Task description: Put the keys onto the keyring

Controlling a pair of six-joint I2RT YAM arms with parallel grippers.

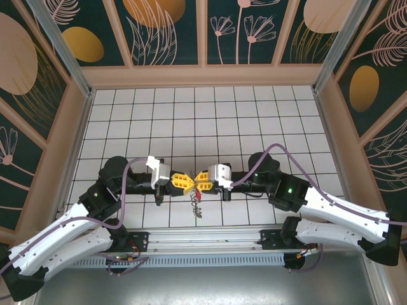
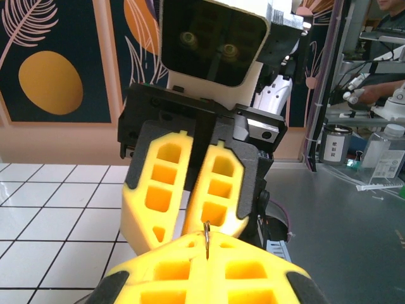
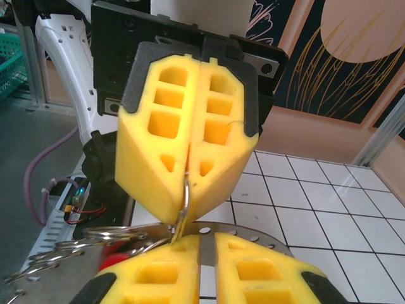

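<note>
Clenching left jaws on the keyring (image 3: 185, 196), trying to slide the key (image 3: 112, 261) on slowly; right jaws slightly open.

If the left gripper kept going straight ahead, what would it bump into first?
The right gripper, facing it almost tip to tip; the thin metal ring between them might touch first.

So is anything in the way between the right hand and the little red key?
Nothing I can see. The left hand pinches the ring. The red key sits by the ring's loops, just beside the tips of the right hand and partly hidden behind that hand.
</note>
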